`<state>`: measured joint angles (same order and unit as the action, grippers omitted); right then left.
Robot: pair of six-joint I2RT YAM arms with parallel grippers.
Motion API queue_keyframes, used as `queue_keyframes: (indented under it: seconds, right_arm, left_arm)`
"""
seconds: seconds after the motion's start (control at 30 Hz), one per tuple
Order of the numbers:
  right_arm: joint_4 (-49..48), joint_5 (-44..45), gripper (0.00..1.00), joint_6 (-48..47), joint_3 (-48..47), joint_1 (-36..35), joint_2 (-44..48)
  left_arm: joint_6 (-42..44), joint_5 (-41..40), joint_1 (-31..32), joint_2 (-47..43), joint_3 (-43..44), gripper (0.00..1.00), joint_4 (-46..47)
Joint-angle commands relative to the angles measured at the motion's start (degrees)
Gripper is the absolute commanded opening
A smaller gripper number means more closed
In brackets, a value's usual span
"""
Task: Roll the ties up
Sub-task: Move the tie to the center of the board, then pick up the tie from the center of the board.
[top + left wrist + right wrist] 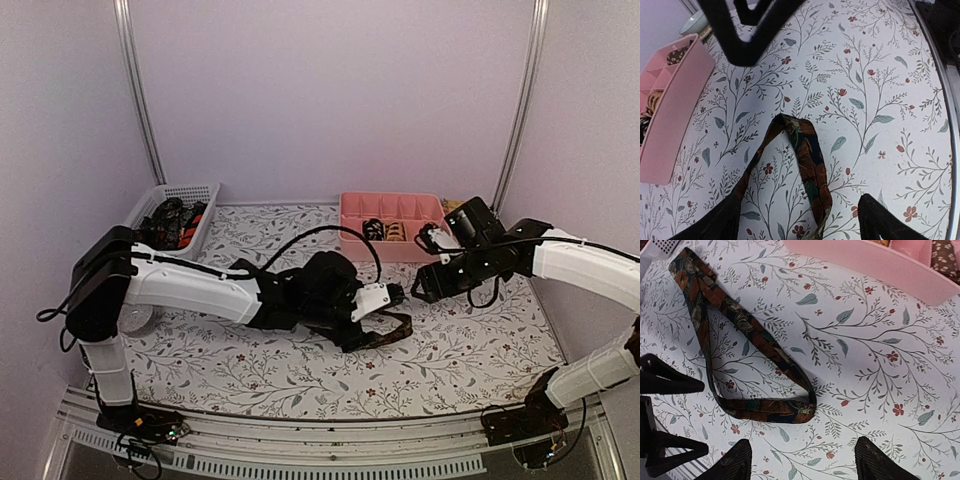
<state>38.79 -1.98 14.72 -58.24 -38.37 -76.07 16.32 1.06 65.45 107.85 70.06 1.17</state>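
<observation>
My left jaws and right jaws both stand apart, empty, facing the dark patterned tie point(770, 410) looped flat on the tabletop point(880, 390) between them. Risk I see: pinching just 1 strand, dragging the loop askew.

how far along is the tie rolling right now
Done: coiled ties sit in the pink tray. In hand: a brown patterned tie lies on the table in a flat loop, unrolled; the left gripper and right gripper are open near it, gripping nothing. Left: rolling it, plus the loose ties in the white basket.
</observation>
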Motion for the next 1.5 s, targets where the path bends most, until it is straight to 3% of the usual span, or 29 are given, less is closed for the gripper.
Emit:
queue_keyframes:
  seconds: [0.0, 0.2, 0.67, 0.8, 1.03, 1.1, 1.23, 1.47]
  right_arm:
    - [0.33, 0.51, 0.71, 0.87, 1.62, 5.29, 8.75]
    - [-1.41, -1.13, 0.72, 2.17, 2.02, 11.59, 15.16]
    - [-2.07, -2.48, 0.72, 2.51, 1.48, 11.91, 16.99]
    - [-2.05, -2.62, 0.72, 2.24, 0.93, 11.86, 17.02]
    - [-2.67, -4.12, 0.72, 2.08, 0.57, 11.89, 17.00]
    - [-3.11, -4.64, 0.72, 1.98, 0.75, 11.91, 16.86]
    - [-4.42, -7.59, 0.72, 0.93, 1.35, 11.89, 16.11]
    - [-13.58, -21.55, 0.72, -1.71, 4.65, 11.91, 15.40]
  left_arm:
    - [1.47, 2.44, 2.25, 4.11, 4.62, 0.80, -4.34]
    - [1.83, -0.17, 4.85, 12.00, 9.84, 0.75, -9.38]
    - [2.97, -10.25, 5.44, 18.55, 14.85, 0.47, -11.20]
    - [3.42, -12.06, 5.40, 20.69, 16.83, 0.43, -12.97]
    - [3.34, -13.81, 4.81, 22.05, 19.28, 0.10, -15.59]
    - [2.91, -13.99, 4.47, 21.50, 20.31, 0.00, -16.64]
    - [1.05, -12.18, 3.33, 17.03, 23.25, 0.00, -20.33]
    - [-4.57, -3.94, -1.30, 2.19, 28.67, 0.00, -27.61]
